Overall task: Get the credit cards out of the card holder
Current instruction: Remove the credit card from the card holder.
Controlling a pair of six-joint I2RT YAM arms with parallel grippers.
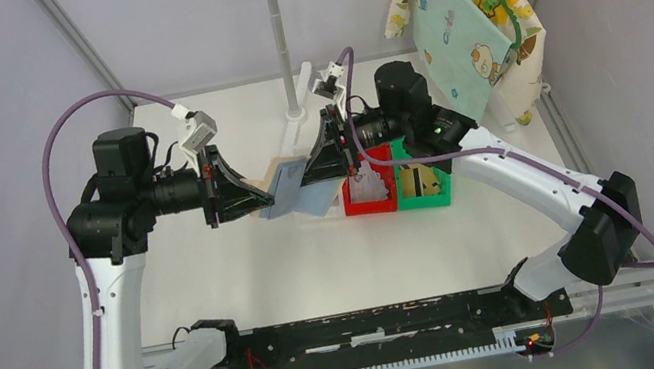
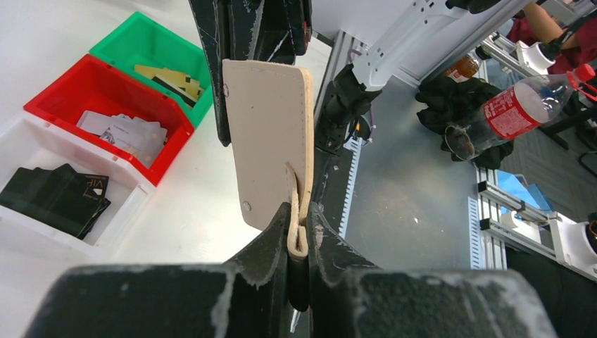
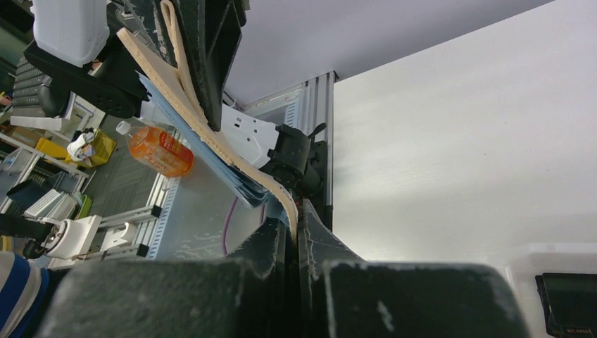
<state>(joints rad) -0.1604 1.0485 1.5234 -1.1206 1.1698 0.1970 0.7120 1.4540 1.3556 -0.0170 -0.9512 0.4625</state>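
Note:
The tan card holder (image 1: 288, 188) hangs in the air between my two grippers, above the table just left of the bins. My left gripper (image 2: 300, 232) is shut on its folded edge; the flat tan outer face (image 2: 271, 134) stands upright in front of it. My right gripper (image 3: 294, 229) is shut on the opposite tan edge, with the pale blue-grey inner pocket (image 3: 243, 184) bulging open beside it. No card shows inside the holder. Black credit cards (image 2: 56, 197) lie in the white bin, silver-grey cards (image 2: 127, 130) in the red bin, gold cards (image 2: 169, 77) in the green bin.
The white bin (image 2: 134, 201), red bin (image 1: 350, 203) and green bin (image 1: 427, 197) stand side by side under and right of the holder. A metal pole (image 1: 279, 30) rises at the back. Patterned cloths (image 1: 463, 28) hang at the back right.

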